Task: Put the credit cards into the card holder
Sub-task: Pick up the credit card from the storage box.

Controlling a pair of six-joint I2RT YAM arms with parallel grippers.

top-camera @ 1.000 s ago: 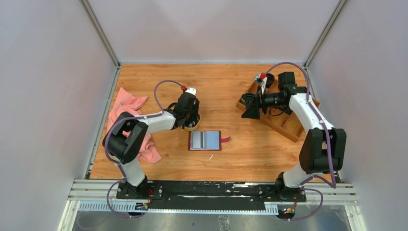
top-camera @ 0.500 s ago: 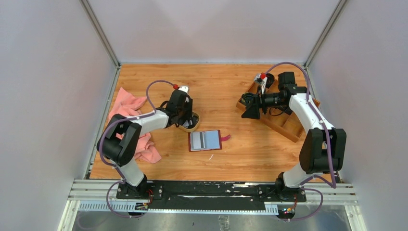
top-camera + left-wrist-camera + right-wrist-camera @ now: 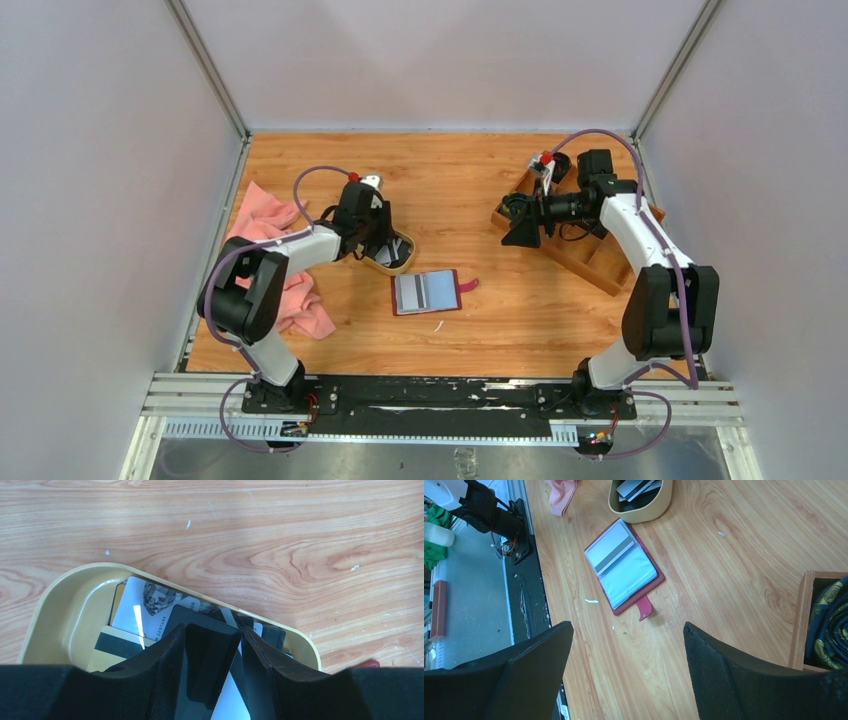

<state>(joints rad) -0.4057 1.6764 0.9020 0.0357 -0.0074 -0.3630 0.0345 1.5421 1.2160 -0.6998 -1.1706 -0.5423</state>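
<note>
The credit cards [image 3: 150, 610] lie in a loose pile inside the tan dish [image 3: 65, 600], some black and some pale, and a pale one with a dark stripe is already in the card holder [image 3: 427, 292]. The card holder is open flat near the middle of the table [image 3: 480, 180], grey pockets facing up, and the dish sits just beside it at 11 o'clock. I have the left gripper [image 3: 212, 635] down inside the dish with one finger on each side of a black card [image 3: 210, 660]. The fingers are close to the card's edges, but I cannot tell if they are pinching it or only sitting next to it. So I think I am on the first step, picking up a card. Next I need a firm squeeze on that one card alone, a slow lift clear of the dish wall, then a short carry toward 5 o'clock to slide an edge into a pocket. The holder is loose, so it may slip when the card pushes on it. The right gripper [image 3: 627, 626] hangs wide open with nothing in it, off at 2 o'clock from the holder, by the wooden tray [image 3: 590, 255]. On a pale card [image 3: 130, 615] I can read "CENTURY"; the other print is too small for me
</note>
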